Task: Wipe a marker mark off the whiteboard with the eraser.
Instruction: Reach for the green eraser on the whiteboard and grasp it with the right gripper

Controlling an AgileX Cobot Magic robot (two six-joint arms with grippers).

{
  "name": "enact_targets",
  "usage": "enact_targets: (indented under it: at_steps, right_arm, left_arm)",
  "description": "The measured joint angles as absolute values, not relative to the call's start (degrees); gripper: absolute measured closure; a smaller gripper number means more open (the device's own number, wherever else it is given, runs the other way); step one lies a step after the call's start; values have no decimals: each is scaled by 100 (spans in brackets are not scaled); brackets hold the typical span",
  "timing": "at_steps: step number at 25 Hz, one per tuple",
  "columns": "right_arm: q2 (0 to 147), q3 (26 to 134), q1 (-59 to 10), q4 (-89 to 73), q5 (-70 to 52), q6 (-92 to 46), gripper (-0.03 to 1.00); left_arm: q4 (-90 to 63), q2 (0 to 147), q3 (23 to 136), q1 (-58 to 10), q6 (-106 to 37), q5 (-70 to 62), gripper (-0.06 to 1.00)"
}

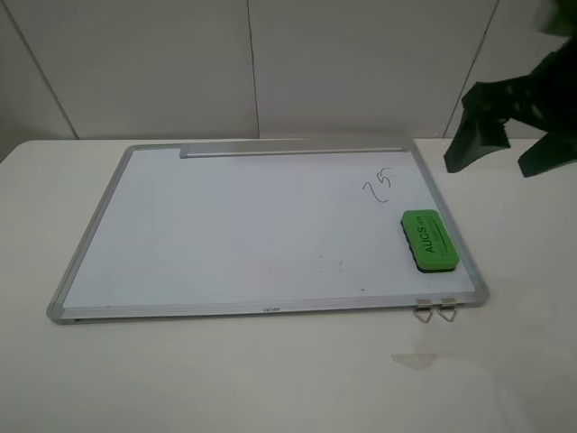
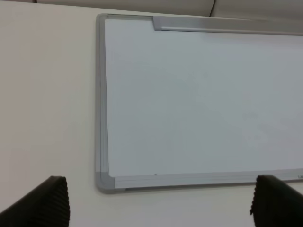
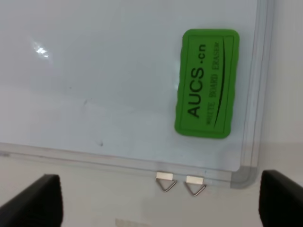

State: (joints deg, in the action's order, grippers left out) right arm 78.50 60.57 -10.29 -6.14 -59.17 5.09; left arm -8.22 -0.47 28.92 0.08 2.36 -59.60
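The whiteboard (image 1: 225, 225) lies flat on the table, silver frame all round. The marker mark (image 1: 379, 185), a thin dark "25" squiggle, sits on its far right part. Just nearer than the mark, by the right frame, rests the green eraser (image 1: 429, 241), lettering up. My right gripper (image 1: 494, 167) hovers open above the board's near right corner, touching nothing. The right wrist view shows the eraser (image 3: 205, 84) with the gripper (image 3: 158, 203) held well above it. My left gripper (image 2: 161, 208) is open short of the whiteboard's (image 2: 199, 104) near edge. Neither wrist view shows the mark.
Two small metal clips (image 1: 433, 308) hang off the near right frame edge, also seen in the right wrist view (image 3: 180, 182). A tray strip (image 1: 293, 149) runs along the far edge. A pale scrap (image 1: 413, 361) lies on the table near the clips. White wall panels stand behind.
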Motion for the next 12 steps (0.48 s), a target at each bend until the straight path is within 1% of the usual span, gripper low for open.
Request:
enact_targets:
  at_steps: [6, 12]
  right_arm:
    - [9371, 6762, -1029, 0, -5894, 358, 14]
    - [10507, 7144, -1029, 38, -5922, 170, 14]
  left_arm:
    - [-822, -47, 2892, 8, 236, -5960, 16]
    - [-822, -47, 2892, 8, 236, -5960, 16]
